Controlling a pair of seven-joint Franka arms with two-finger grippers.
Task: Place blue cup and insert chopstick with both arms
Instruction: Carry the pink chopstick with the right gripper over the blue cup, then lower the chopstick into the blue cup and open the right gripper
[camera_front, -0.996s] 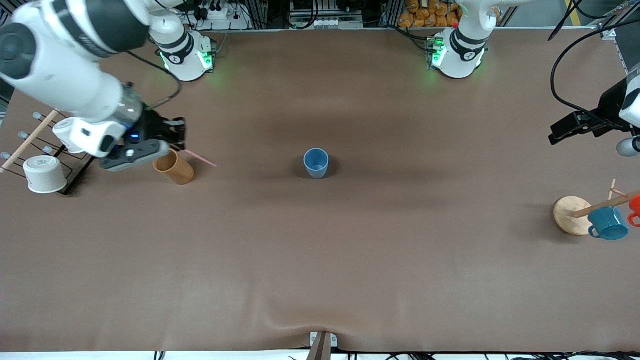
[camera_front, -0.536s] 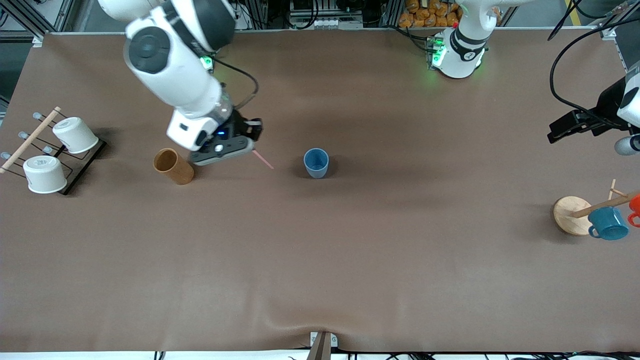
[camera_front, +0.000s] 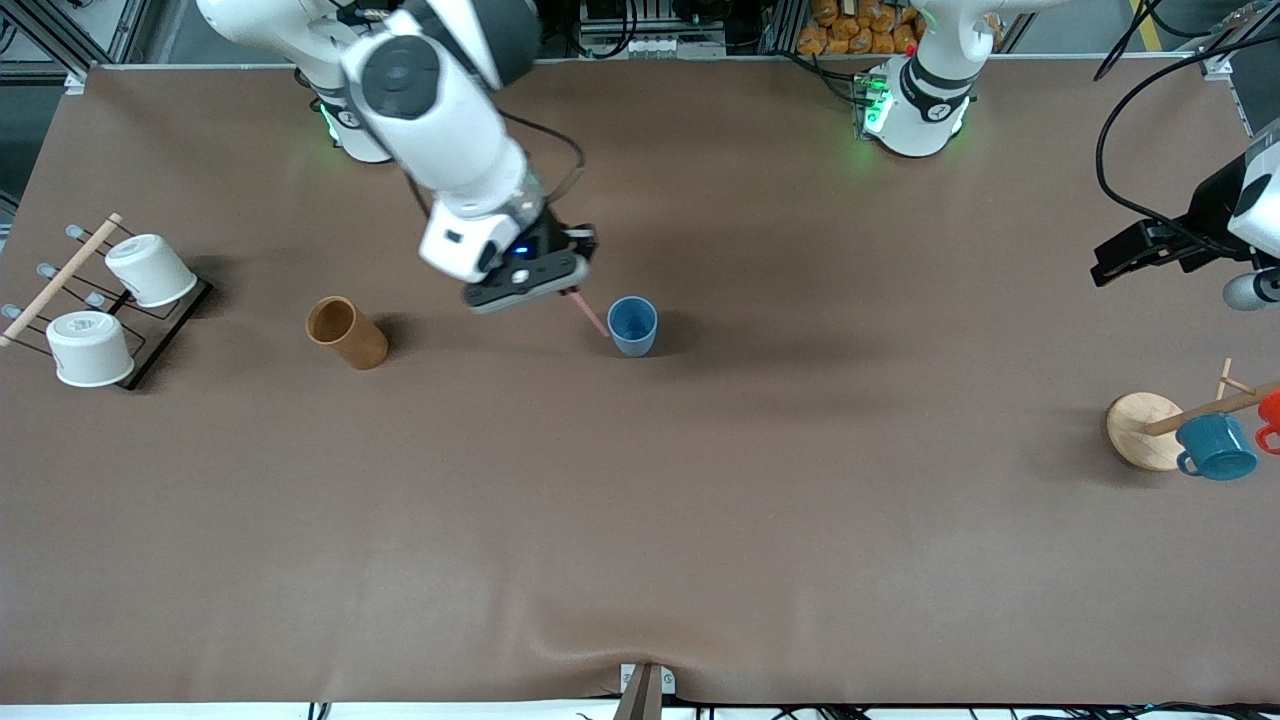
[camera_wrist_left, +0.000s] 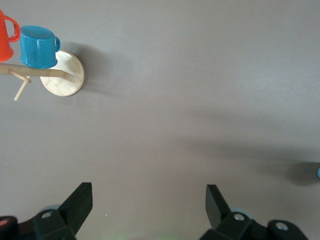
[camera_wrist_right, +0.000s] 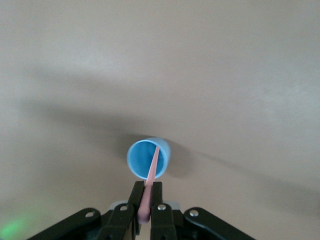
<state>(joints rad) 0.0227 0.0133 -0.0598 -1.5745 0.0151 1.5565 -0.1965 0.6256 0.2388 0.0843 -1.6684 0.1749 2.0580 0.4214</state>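
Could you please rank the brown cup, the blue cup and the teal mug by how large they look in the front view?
1. Brown cup, standing upright, looks largest.
2. Teal mug.
3. Blue cup, though close to the mug, so that order is unsure.

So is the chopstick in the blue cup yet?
Not yet. The right gripper holds the chopstick slanted near the blue cup, tip not yet over its mouth.

The table (camera_front: 700, 520) is a plain matte brown. On it the blue cup (camera_front: 632, 324) is light blue, unpatterned, and the chopstick (camera_front: 590, 310) is pale pink. Toward the right arm's end from the blue cup stand a tan-brown cylindrical cup (camera_front: 347, 333) and two white cups (camera_front: 120, 305) on a black rack (camera_front: 160, 345). Toward the left arm's end, a teal mug (camera_front: 1216, 446) and an orange-red mug (camera_front: 1270, 415) hang on a pale wooden stand (camera_front: 1140, 430). Both arms are white with black bands.
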